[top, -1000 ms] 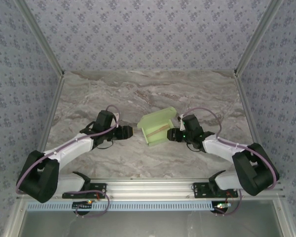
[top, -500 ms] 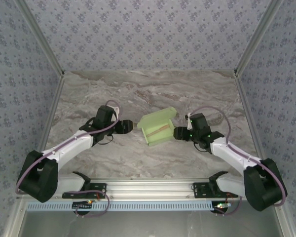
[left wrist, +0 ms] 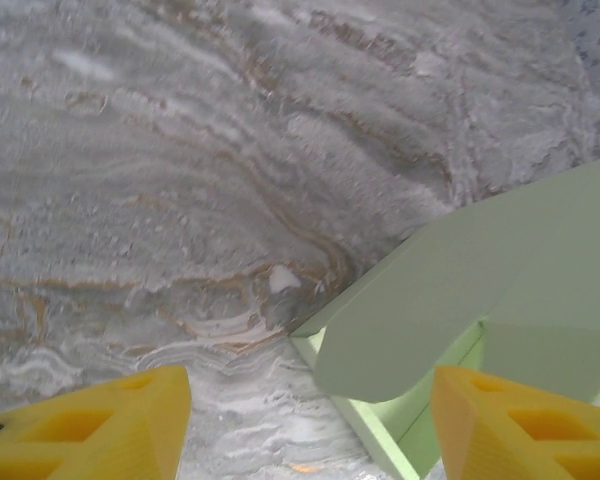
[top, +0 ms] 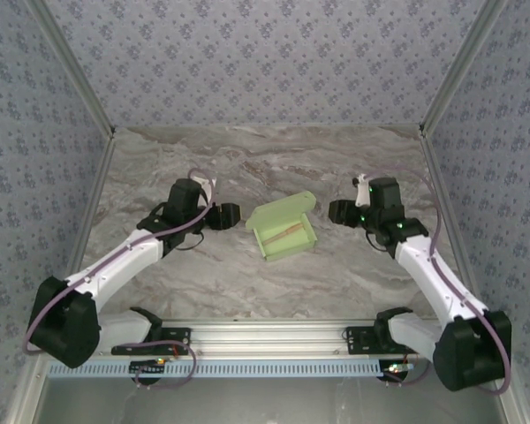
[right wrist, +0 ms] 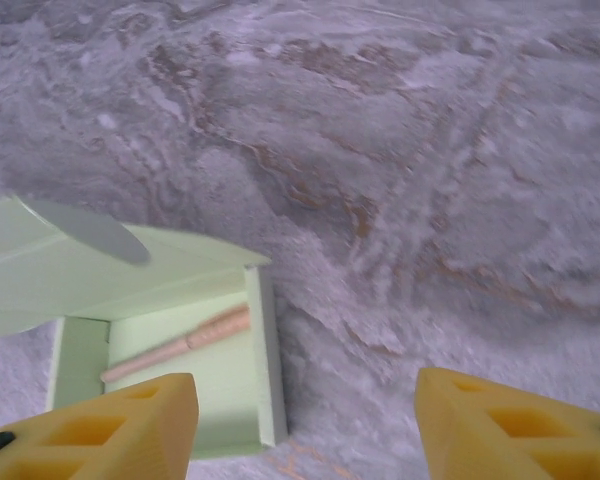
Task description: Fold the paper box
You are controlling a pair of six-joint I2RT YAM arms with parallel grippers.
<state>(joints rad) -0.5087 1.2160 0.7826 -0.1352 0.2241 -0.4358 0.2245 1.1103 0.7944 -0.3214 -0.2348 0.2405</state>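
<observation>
The paper box [top: 289, 237] is a pale green open tray lying on the marble table [top: 247, 168] between the two arms, its lid flap [top: 283, 210] raised along the far side. A thin tan stick [top: 283, 233] lies inside it. My left gripper [top: 233, 215] hovers just left of the box, open and apart from it. In the left wrist view the box's rounded flap [left wrist: 450, 300] reaches in between the yellow fingertips [left wrist: 100, 425] without touching them. My right gripper [top: 334, 212] stands open to the right of the box. The right wrist view has the box [right wrist: 230, 385] and the stick [right wrist: 175, 345] at lower left.
Patterned walls with metal corner posts [top: 93, 115] close in the table on the left, right and back. The arms' mounting rail [top: 265, 336] runs along the near edge. Bare marble lies behind the box and toward both side walls.
The right gripper has moved off from beside the box's right edge and drawn back to the right and farther away. The left gripper has moved slightly away. The box now rests flat on the table.
</observation>
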